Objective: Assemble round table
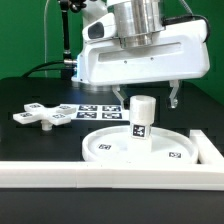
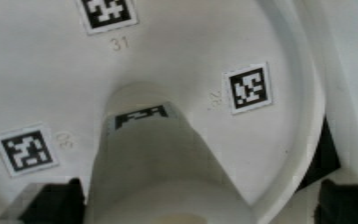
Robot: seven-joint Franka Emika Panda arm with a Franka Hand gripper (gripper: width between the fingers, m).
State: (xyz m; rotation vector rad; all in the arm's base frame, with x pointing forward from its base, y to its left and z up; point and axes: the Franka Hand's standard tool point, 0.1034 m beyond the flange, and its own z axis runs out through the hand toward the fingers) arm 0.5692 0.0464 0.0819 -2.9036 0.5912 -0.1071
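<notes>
The wide round disc (image 1: pixel 108 149) lies flat on the black table. The short thick leg (image 1: pixel 142 120) stands upright in its middle, tag facing the camera. My gripper (image 1: pixel 148 99) hangs open just above the leg, one finger on each side of its top, not touching it. In the wrist view the leg (image 2: pixel 158 150) is seen from above between the two dark fingertips (image 2: pixel 51 203), with the tagged disc (image 2: pixel 176 60) around it. The flat cross-shaped base piece (image 1: pixel 42 115) lies on the table at the exterior view's left.
The long white border wall (image 1: pixel 100 171) runs along the front and turns up at the exterior view's right. The marker board (image 1: pixel 97 108) lies behind the disc. The arm's white body fills the space above.
</notes>
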